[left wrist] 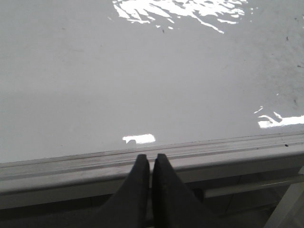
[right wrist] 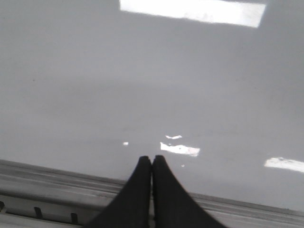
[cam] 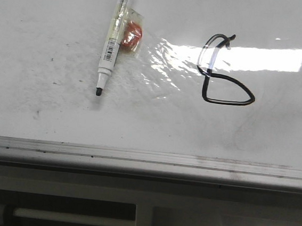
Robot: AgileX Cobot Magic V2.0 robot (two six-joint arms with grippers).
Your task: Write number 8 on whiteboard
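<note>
Front view, left to right. A marker (cam: 113,40) lies uncapped on the whiteboard (cam: 44,108), left of centre, long axis nearly vertical in frame and tilted slightly: black tip toward the near rail, rear end running off the far edge of the picture. An orange-red tag in clear wrap is taped to its barrel. A barcode label sits on the barrel; its digits are too small to read, and no brand is legible.

Right of centre is the number 8 (cam: 227,72), a thin black line with a narrow upper loop, partly washed out by glare, and a wider, angular lower loop. Figure and marker are well apart. Judged from this, the writing looks done.

Neither arm shows in the front view. Left gripper (left wrist: 151,161): jaws pressed together, empty, hanging over the grey edge rail (left wrist: 228,152). Right gripper (right wrist: 151,164): jaws likewise together, empty, just inside the rail over bare board.

Judgement: the marker lies on the left arm's side, so that arm is nearer should it need picking up; jaws would have to part first and straddle the barrel across its long axis.
</note>
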